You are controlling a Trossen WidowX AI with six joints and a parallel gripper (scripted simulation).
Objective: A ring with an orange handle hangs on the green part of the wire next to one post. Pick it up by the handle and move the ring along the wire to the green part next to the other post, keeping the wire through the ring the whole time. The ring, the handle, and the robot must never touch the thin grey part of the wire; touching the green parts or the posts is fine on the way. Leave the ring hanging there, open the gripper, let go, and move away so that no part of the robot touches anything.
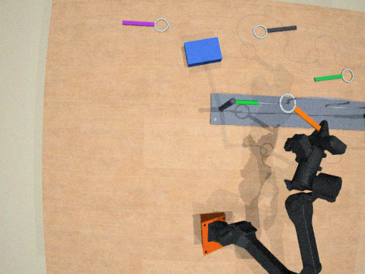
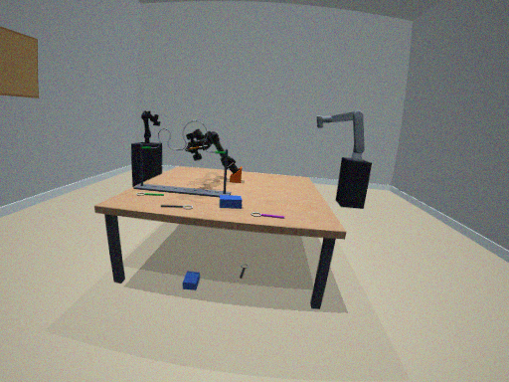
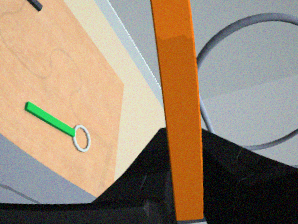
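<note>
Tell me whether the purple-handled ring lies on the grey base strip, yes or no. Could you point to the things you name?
No: in the top view the purple-handled ring (image 1: 138, 23) (image 2: 272, 216) lies on the wooden table top (image 1: 107, 185) (image 2: 288, 194), well apart from the grey base strip (image 1: 249, 121) (image 2: 169, 190).
</note>
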